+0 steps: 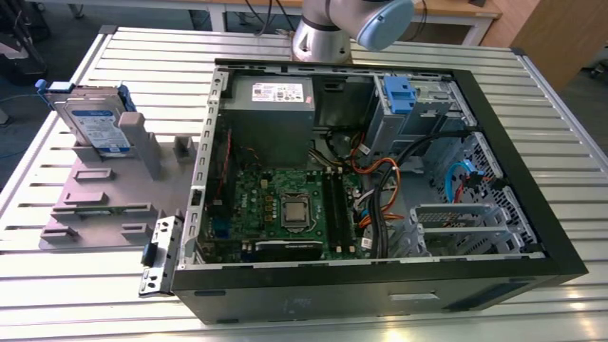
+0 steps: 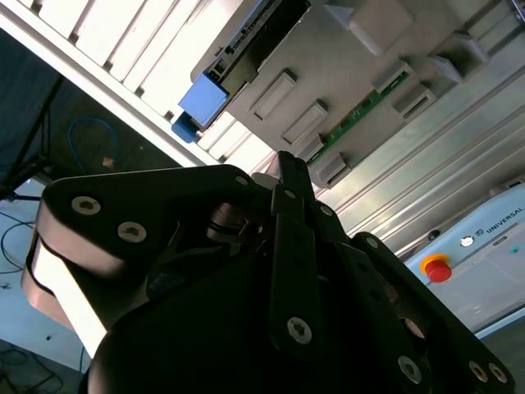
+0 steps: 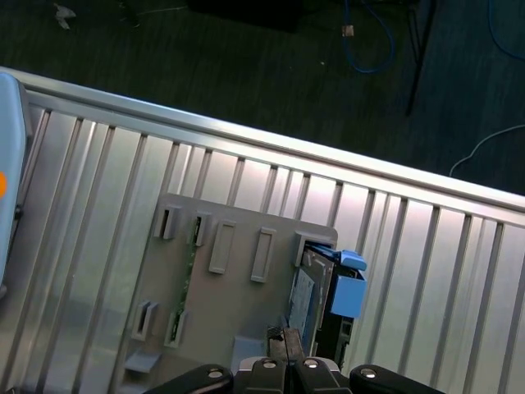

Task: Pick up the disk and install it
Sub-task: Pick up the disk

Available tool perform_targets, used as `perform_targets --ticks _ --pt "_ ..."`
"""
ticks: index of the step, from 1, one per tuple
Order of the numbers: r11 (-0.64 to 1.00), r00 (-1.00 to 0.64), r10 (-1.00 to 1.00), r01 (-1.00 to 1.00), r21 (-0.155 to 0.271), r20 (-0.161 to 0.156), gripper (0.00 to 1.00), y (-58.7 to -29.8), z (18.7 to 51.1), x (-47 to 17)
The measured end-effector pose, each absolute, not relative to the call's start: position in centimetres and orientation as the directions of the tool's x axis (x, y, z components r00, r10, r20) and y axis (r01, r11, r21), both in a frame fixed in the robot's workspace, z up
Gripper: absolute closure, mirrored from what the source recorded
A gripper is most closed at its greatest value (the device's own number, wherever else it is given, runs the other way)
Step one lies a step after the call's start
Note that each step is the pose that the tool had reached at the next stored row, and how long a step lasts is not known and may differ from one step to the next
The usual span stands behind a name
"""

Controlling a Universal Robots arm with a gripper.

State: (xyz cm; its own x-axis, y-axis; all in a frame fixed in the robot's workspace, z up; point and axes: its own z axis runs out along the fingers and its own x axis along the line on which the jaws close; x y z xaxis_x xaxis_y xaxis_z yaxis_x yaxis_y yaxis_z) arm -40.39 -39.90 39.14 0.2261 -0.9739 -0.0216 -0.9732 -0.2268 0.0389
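I am counting one disk [image 1: 95,125], one grey slotted fixture [image 1: 105,206], one open computer case [image 1: 494,206], one power supply [image 1: 270,107] and one motherboard [image 1: 285,206] inside it, one robot arm [image 1: 347,28], one end effector [image 2: 289,168] and one table [image 1: 142,64]. I am also seeing one red stop button [image 2: 436,267].

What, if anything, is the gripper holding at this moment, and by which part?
Nothing: the gripper is shut with nothing between its fingers, and the disk stands apart from it in the grey holder.

Slatted metal table [image 1: 142,57] carries a grey fixture plate [image 1: 95,214] and open computer case [image 1: 380,281].
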Motion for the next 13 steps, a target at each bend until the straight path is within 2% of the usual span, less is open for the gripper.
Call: perform_targets --ticks 13 --pt "-0.243 0.242 -0.97 -0.969 0.039 -0.022 0.89 -39.9 39.14 -40.39"
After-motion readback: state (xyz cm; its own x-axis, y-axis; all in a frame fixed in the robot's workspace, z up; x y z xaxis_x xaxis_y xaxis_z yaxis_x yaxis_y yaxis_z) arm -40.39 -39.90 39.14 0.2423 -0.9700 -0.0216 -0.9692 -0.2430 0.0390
